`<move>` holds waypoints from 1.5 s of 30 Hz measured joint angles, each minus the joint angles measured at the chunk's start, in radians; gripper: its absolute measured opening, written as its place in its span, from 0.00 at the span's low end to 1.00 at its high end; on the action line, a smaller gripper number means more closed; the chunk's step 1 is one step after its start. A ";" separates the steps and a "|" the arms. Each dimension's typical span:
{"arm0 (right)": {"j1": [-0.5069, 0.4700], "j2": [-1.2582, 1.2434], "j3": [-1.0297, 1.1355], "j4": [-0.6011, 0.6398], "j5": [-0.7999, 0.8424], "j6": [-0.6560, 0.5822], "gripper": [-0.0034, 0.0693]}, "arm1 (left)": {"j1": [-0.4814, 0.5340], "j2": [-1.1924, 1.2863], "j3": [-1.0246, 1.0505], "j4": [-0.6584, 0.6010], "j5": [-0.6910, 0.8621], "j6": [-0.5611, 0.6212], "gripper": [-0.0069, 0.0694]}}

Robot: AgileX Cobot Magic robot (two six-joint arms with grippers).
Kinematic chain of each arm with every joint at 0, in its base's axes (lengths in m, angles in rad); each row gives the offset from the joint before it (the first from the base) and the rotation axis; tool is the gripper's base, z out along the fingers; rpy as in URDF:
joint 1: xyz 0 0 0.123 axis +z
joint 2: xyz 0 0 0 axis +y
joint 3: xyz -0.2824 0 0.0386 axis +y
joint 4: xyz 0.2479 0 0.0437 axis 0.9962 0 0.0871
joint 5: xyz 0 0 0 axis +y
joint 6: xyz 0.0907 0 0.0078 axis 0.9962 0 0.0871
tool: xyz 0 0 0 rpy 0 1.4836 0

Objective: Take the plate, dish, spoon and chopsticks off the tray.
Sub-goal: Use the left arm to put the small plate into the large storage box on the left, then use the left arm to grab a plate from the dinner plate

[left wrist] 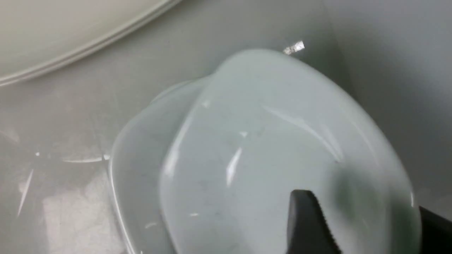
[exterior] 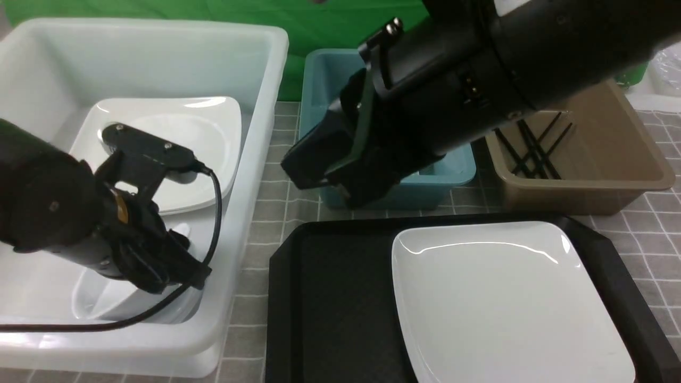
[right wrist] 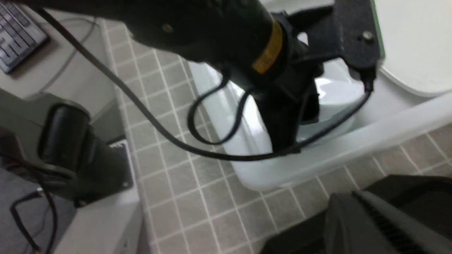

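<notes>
Plate (exterior: 505,298) sat at tray (exterior: 330,298) 3 o'clock side. L gripper (left wrist: 363,206) jaws apart astride dish (left wrist: 247,148) rim in white tub (exterior: 159,58). R gripper (exterior: 306,170) jaws together, empty.

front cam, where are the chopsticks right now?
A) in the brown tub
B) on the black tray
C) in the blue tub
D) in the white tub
A: the chopsticks lie inside the brown tub, beyond the far edge of the tray; the part of the tray in view holds only the plate.
</notes>
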 joint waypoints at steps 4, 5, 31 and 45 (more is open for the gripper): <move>-0.025 -0.024 -0.002 -0.119 0.062 0.050 0.10 | 0.001 -0.044 -0.093 -0.047 0.092 -0.016 0.76; -0.038 -0.036 -0.002 -0.145 0.074 0.065 0.10 | 0.001 -0.054 -0.118 -0.053 0.110 -0.016 0.79; -0.561 -0.639 0.639 -0.358 0.230 0.144 0.10 | -0.407 0.488 -0.617 -0.400 0.146 -0.035 0.19; -0.561 -0.733 0.707 -0.351 0.136 0.207 0.11 | -0.284 0.786 -0.871 -0.334 0.139 -0.125 0.79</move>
